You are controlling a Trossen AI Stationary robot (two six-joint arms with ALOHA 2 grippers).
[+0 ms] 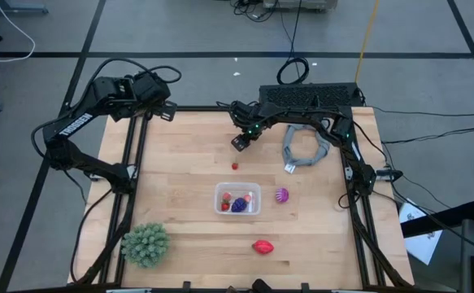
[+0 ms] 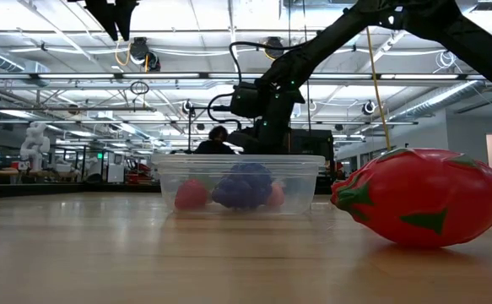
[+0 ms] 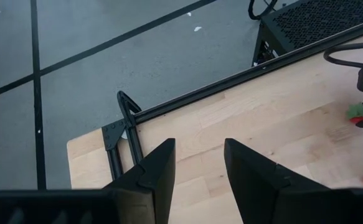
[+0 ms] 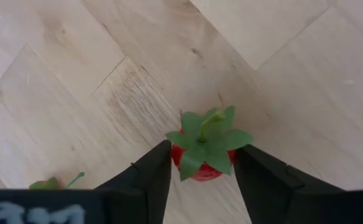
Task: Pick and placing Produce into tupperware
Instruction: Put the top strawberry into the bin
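While the right end effector [image 4: 198, 165] hangs over the far middle of the surface [image 1: 188, 146], its fingers close against both sides of a strawberry [image 4: 204, 154] with its green leaf cap facing the wrist camera. Another small red berry [image 1: 235, 166] lies on the wood just near of it, between it and the tub [image 1: 237, 198]. That clear tub sits mid-surface holding small red pieces and a dark purple fruit [image 1: 238, 205]. Just right of the tub lies a magenta fruit [image 1: 281, 195]; nearer, the red oval [image 1: 262, 246] lies with its long axis left to right. A grey cloth ring [image 1: 305, 150] rests at far right, a green spiky ball [image 1: 145, 244] at near left. The left end effector [image 3: 198, 163] waits above the far-left corner, fingers apart and empty.
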